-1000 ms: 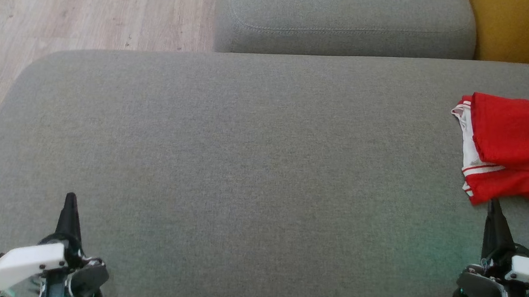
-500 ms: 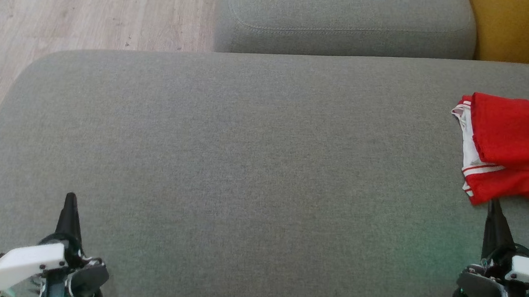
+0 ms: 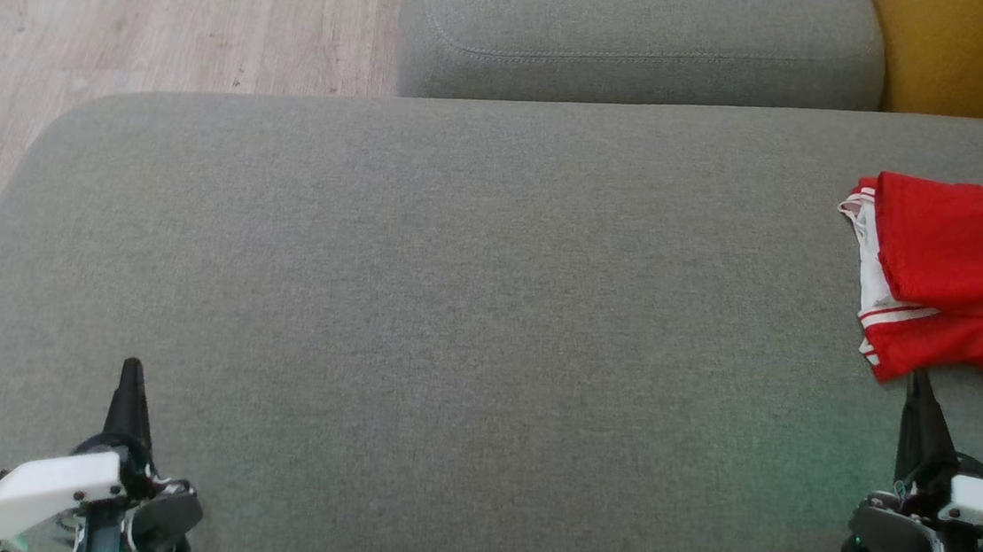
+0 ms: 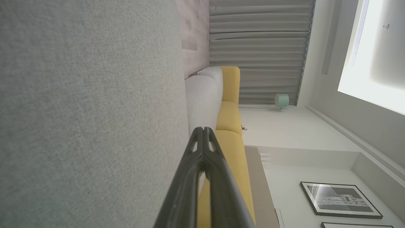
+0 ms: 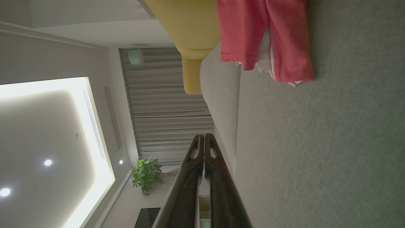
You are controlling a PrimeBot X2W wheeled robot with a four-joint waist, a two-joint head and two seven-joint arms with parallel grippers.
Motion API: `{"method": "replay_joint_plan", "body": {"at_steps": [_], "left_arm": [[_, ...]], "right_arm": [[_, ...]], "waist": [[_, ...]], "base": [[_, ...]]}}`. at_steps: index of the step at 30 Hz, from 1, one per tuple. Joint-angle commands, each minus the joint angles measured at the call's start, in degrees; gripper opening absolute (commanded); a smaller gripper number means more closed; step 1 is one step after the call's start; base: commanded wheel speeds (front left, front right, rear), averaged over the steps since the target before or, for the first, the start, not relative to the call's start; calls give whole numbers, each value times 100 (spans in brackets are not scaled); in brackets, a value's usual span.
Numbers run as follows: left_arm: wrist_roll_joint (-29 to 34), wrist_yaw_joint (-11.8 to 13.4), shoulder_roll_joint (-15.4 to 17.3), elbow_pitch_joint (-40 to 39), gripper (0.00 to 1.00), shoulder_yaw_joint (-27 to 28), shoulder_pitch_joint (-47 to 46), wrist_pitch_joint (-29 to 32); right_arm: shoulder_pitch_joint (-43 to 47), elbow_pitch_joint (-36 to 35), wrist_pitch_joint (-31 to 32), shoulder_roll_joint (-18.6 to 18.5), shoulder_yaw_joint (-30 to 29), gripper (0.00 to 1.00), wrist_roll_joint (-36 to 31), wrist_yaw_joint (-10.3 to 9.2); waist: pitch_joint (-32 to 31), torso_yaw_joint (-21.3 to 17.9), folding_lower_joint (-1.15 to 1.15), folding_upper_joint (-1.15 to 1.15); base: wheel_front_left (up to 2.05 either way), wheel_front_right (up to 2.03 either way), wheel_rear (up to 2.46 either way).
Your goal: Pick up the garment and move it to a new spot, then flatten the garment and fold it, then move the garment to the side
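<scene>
Garment [image 3: 963, 273] lies folded at 3 o'clock on sofa [image 3: 453, 308], apparently set aside, task near done; left gripper [image 3: 130, 366] at 7 and right gripper [image 3: 919, 393] at 5 rest fingers-together, empty.

This is a home living room. A wide grey fabric sofa [image 3: 453, 308] has a yellow cushion [image 3: 974, 51] at its far right and pale wood-plank floor [image 3: 124, 4] to its left. There are pleated curtains [image 4: 256, 50], a framed picture [image 4: 340, 199], a potted plant [image 5: 146, 174] and recessed ceiling lights [image 5: 48, 162].
</scene>
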Motion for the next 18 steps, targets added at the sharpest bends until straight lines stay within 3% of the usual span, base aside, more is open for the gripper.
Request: {"method": "replay_joint_plan", "body": {"at_steps": [1,18], "left_arm": [[64,-38,30,-161,0,222,-293,35],[74,-38,22,-161,0,234,-294,45]], "right_arm": [[-277,-208,54,-32,117,0,-9,40],[-277,-208,58,-29,113,0,-12,40]], "waist": [[0,0,0,0],[0,0,0,0]], "base": [[0,0,0],[0,0,0]]}}
